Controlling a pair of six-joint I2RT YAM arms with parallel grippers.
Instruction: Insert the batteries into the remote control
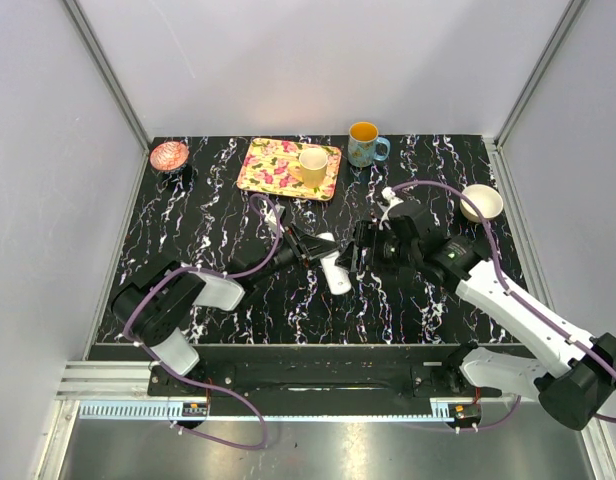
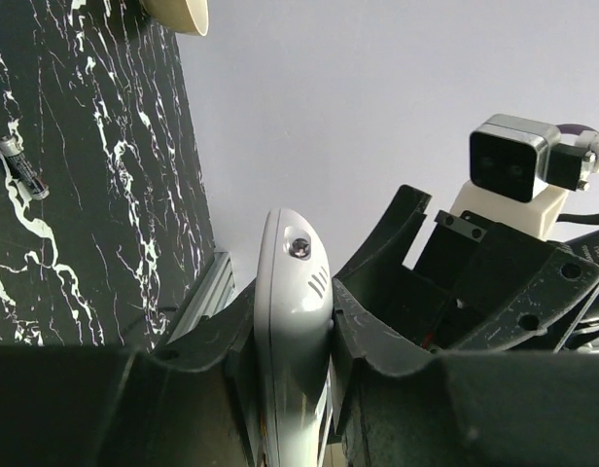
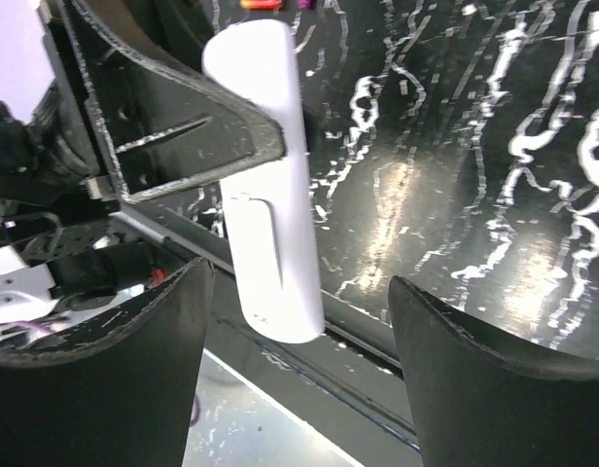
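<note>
While the left fingers (image 1: 310, 248) clench the remote control (image 1: 335, 272) over the bench (image 1: 208, 220), the right fingers (image 1: 366, 250) stand released around its end. Only the left wrist view shows a battery (image 2: 22, 167) lying on the black marbled top, between pale walls (image 1: 308, 60).

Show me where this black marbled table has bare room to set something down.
Free: left side, on the near side of the pink patterned bowl; back right, between the blue mug and cream bowl. Crowded: the middle, around the slim white plastic remote control.
</note>
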